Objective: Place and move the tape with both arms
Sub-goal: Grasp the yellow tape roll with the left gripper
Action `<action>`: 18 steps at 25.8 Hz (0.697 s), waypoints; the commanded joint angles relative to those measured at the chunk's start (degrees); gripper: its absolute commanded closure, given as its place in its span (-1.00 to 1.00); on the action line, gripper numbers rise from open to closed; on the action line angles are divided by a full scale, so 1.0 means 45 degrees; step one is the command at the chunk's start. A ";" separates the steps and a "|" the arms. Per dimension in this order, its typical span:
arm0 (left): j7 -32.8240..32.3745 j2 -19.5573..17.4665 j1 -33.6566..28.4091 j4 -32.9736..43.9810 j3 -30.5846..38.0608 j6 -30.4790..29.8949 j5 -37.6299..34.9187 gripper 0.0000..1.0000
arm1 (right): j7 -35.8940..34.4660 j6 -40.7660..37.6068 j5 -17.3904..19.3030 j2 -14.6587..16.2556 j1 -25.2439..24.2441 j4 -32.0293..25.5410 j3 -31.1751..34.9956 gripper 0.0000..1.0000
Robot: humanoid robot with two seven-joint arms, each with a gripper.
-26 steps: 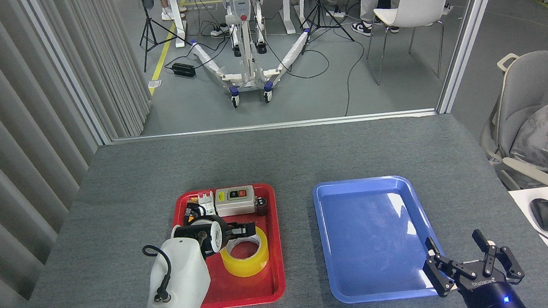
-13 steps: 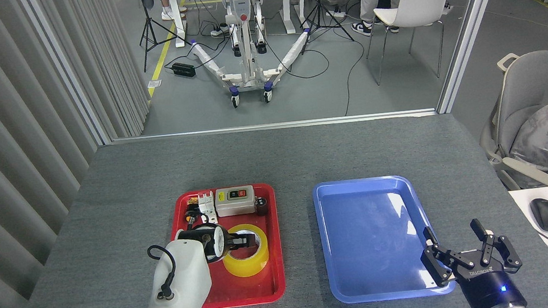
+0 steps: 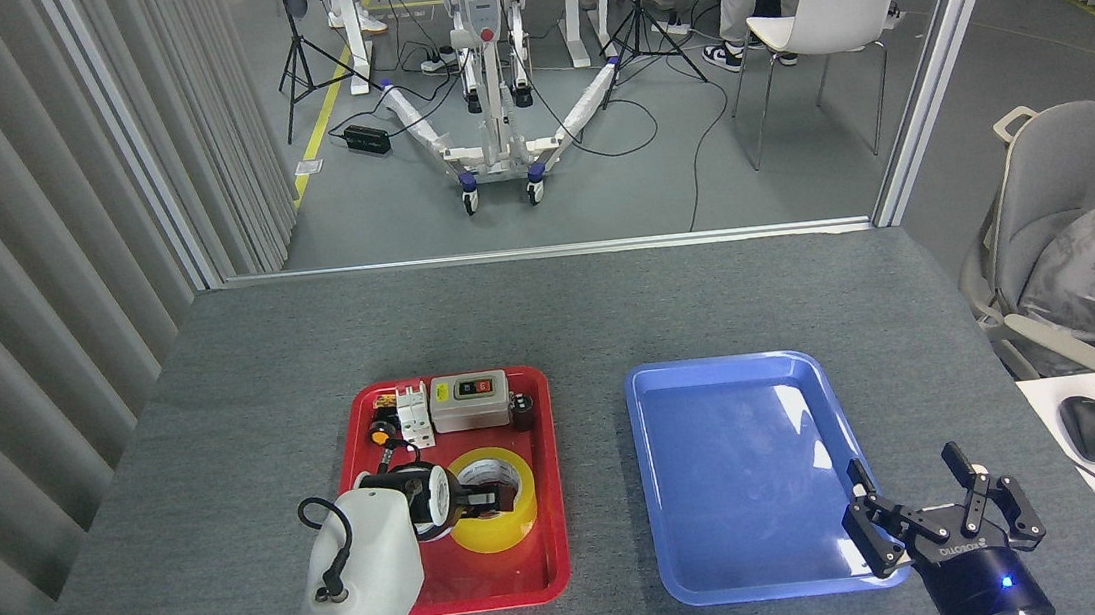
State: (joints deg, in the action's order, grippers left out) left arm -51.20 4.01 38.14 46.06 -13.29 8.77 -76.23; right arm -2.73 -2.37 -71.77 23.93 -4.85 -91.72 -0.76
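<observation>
Tape [image 3: 493, 514]: a yellow roll with a white core, seen lying flat in the near half of the red tray [image 3: 552, 558], hole upward.
Left gripper [image 3: 490, 497]: seen at the end of the white left arm [image 3: 358, 587], pointing right over the tape's hole and left rim. Its black fingers are viewed end-on and dark; whether they are apart or together cannot be told, nor whether the tape is touched.
Tape relative to left gripper: directly under and around the fingertips, with the roll's right and near parts left uncovered.
Right gripper [image 3: 917, 488]: seen at the near right corner of the blue tray [image 3: 661, 497], fingers spread apart, nothing between them; a blue light is lit on its body.
Tape relative to right gripper: well apart, to the left, in the other tray.
Red tray, far end: a grey switch box [image 3: 468, 401], a white part [image 3: 413, 413], a small orange button [image 3: 382, 431] and a small dark piece [image 3: 521, 410] are seen in a row, just beyond the tape.
Blue tray: placed to the right of the red tray, apart from it.
Table [image 3: 218, 430]: grey cloth-covered, both trays resting on it.
</observation>
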 commanded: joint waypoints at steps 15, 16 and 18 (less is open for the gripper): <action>0.0811 -0.0111 0.0000 -0.0314 -0.0034 -0.0211 0.0358 -0.15 | -0.0038 0.0156 -0.0027 -0.0024 0.0434 -0.0047 0.0110 -1.00; 0.0889 -0.0130 0.0000 -0.0314 -0.0034 -0.0211 0.0534 -0.09 | -0.0038 0.0156 -0.0027 -0.0004 0.0492 -0.0047 0.0110 -1.00; 0.0948 -0.0189 0.0000 -0.0314 -0.0034 -0.0211 0.0729 -0.02 | -0.0038 0.0156 -0.0027 0.0015 0.0512 -0.0047 0.0110 -1.00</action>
State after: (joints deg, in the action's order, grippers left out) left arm -47.74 3.46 38.15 44.66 -13.48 7.82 -74.15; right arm -2.90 -1.66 -71.90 23.86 -2.98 -91.89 -0.28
